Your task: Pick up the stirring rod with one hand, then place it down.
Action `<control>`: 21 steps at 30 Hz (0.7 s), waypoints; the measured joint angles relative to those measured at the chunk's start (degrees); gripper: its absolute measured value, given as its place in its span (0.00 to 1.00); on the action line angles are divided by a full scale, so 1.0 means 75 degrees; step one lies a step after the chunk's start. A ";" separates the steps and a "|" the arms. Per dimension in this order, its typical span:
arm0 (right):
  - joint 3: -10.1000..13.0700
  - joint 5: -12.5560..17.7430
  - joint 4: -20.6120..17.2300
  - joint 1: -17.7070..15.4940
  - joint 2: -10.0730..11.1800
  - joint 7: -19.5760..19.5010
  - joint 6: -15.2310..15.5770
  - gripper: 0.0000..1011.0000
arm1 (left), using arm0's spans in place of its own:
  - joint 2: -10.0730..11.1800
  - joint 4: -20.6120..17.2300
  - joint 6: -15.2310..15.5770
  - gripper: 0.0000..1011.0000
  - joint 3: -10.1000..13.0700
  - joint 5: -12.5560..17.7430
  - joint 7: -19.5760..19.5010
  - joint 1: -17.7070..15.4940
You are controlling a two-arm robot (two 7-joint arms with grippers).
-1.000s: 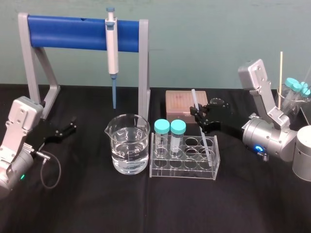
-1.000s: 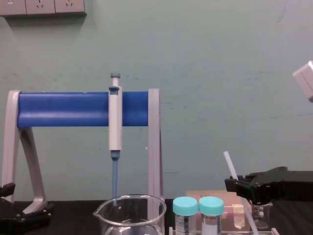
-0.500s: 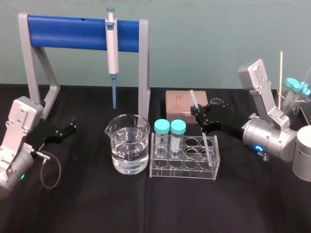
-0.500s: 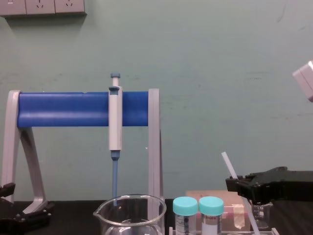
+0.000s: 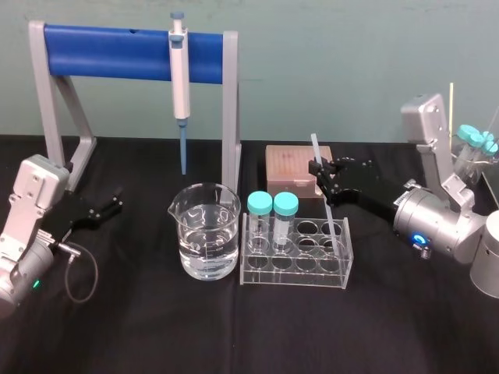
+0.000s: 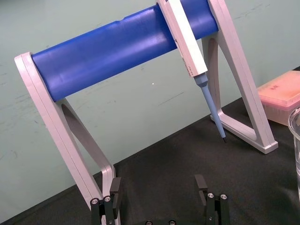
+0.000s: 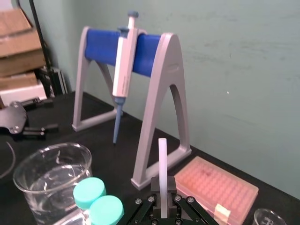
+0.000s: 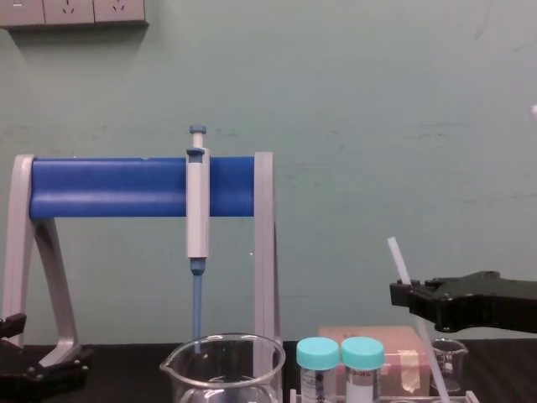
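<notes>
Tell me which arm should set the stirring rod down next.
Right. The right gripper is shut on the stirring rod at the tube rack; the left gripper sits open, far off by the pipette stand.

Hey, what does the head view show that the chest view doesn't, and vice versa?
Head view adds the water in the large beaker, the empty wells of the test tube rack and the silver right arm. Chest view adds the wall sockets above the blue stand. Both share the pipette hanging on that stand, two teal-capped tubes, the pink tip box, and the right gripper, jaws shut on the stirring rod. The left gripper sits parked near the stand's left foot.
</notes>
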 joint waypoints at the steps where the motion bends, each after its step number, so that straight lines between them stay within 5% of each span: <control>1: 0.0021 0.0041 0.0000 -0.0025 -0.0007 0.0025 -0.0055 0.07 | 0.0000 0.0000 0.0000 0.99 0.0000 0.0000 0.0000 0.0000; 21: 0.0502 0.0801 -0.0297 -0.0360 -0.0040 0.0393 -0.1220 0.07 | 0.0000 0.0000 0.0000 0.99 0.0000 0.0000 0.0000 0.0000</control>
